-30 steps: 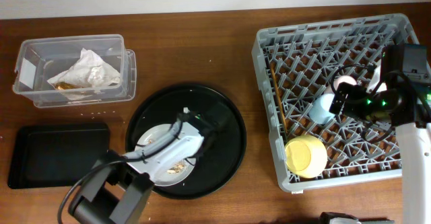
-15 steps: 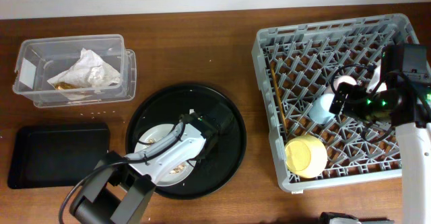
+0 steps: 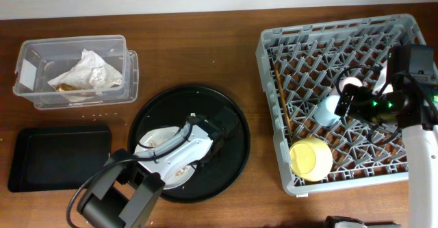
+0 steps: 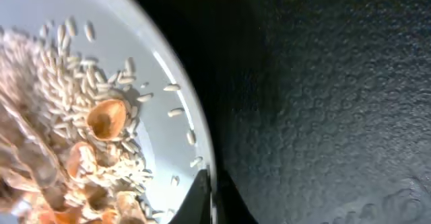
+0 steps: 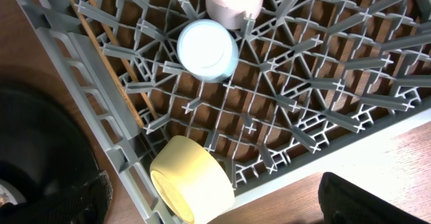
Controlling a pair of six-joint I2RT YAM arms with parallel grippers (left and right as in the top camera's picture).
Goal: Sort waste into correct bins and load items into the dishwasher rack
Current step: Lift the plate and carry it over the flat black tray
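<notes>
Top-left corner of table (image 3: pixel 205 50): clear box (image 3: pixel 27 50) holds napkin (image 3: pixel 85 69) & wrapper (image 3: pixel 65 86); flat black tray (image 3: pixel 58 156) below looks bare. Middle: plate (image 3: pixel 154 140) w/ loose scraps (image 4: pixel 87 143) on round tray (image 3: pixel 233 159), left gripper (image 4: pixel 205 194) pinched tight on its right rim. It's thin, bendable, so keep level. Right gripper (image 3: pixel 345 101) spread wide, holding nothing, over rack (image 3: pixel 274 64) w/ cups (image 3: pixel 330 108), bowl (image 3: pixel 310 157), chopsticks (image 3: pixel 279 94).

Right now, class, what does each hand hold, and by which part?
The left hand grips the plate by its rim; the right hand is open, holding nothing.
</notes>
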